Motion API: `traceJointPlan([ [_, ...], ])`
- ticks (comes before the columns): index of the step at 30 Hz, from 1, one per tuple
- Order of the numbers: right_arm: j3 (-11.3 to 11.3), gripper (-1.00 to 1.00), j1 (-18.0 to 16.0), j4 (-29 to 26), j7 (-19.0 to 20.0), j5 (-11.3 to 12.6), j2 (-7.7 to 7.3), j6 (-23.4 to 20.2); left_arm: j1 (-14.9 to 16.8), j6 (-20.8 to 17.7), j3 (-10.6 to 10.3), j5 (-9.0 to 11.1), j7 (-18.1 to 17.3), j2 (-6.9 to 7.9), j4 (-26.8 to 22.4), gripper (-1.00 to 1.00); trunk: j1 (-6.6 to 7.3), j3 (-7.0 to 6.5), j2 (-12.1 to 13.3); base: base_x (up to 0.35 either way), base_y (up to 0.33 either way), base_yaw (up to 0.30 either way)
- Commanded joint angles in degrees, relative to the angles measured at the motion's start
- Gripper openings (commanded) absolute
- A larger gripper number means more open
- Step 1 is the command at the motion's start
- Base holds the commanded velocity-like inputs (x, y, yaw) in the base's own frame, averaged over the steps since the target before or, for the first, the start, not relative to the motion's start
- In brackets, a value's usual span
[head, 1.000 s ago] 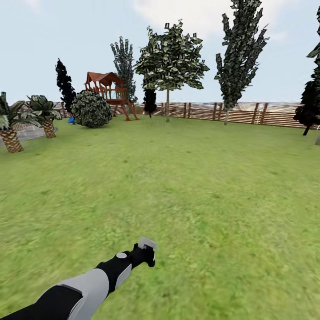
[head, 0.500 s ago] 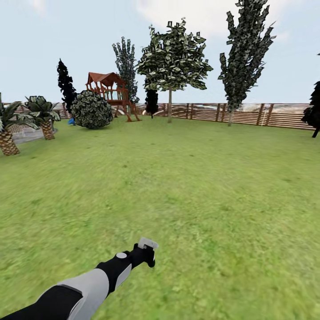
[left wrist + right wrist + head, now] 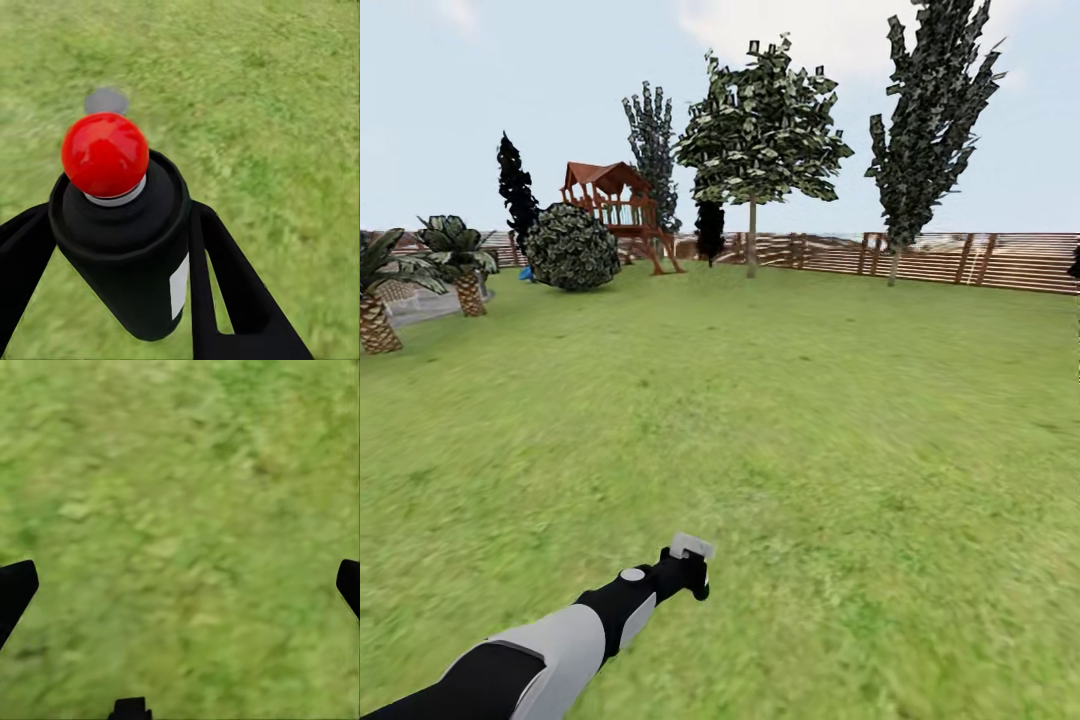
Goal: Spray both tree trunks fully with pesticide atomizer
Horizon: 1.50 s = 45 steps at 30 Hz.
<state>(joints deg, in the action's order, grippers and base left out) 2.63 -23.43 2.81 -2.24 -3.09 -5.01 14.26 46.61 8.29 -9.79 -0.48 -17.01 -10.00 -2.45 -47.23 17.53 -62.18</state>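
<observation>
My left gripper (image 3: 695, 572) reaches low over the lawn, shut on the pesticide atomizer (image 3: 691, 548), whose red head shows in the left wrist view. The left wrist view has the atomizer (image 3: 127, 255) close up: a dark body with a white label patch and a red round cap, clamped between the two fingers of the left gripper (image 3: 124, 217). A broadleaf tree (image 3: 762, 125) with a thin bare trunk (image 3: 751, 240) stands far ahead by the fence. My right gripper (image 3: 180, 585) is open over bare grass.
A taller, narrower leafy tree (image 3: 935, 110) stands right of the broadleaf one. A slatted wooden fence (image 3: 960, 262) runs along the back. A wooden play tower (image 3: 615, 205), a round bush (image 3: 572, 247) and two short palms (image 3: 460, 265) are at the left. Wide lawn (image 3: 780, 420) lies between.
The whole picture has shifted: trees, fence and play tower have slid to the right, so the camera has moved. My left arm and the atomizer keep the same place in the view.
</observation>
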Motion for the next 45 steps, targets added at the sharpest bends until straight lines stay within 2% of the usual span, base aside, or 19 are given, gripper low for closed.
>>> traceJointPlan([
  [1, 0.27, 1.0, -0.12, 0.27, -0.15, -0.34, 0.0, 0.42, 0.06, 0.32, -0.21, -0.04, 0.0, 0.0, 0.08, -1.0, -0.08, 0.07, -0.04, 0.7, 0.0, -0.178],
  [12, 0.27, 1.0, -0.09, 0.27, -0.13, -0.34, 0.03, 0.4, 0.06, 0.32, -0.16, -0.04, -0.07, 0.0, 0.08, -1.0, -0.08, 0.04, -0.04, 0.7, 0.0, -0.105],
  [45, 0.27, 1.0, -0.04, 0.27, -0.15, -0.34, 0.09, 0.41, 0.06, 0.32, -0.17, -0.04, -0.11, 0.0, 0.08, -1.0, -0.08, 0.04, -0.04, 0.7, 0.0, -0.014],
])
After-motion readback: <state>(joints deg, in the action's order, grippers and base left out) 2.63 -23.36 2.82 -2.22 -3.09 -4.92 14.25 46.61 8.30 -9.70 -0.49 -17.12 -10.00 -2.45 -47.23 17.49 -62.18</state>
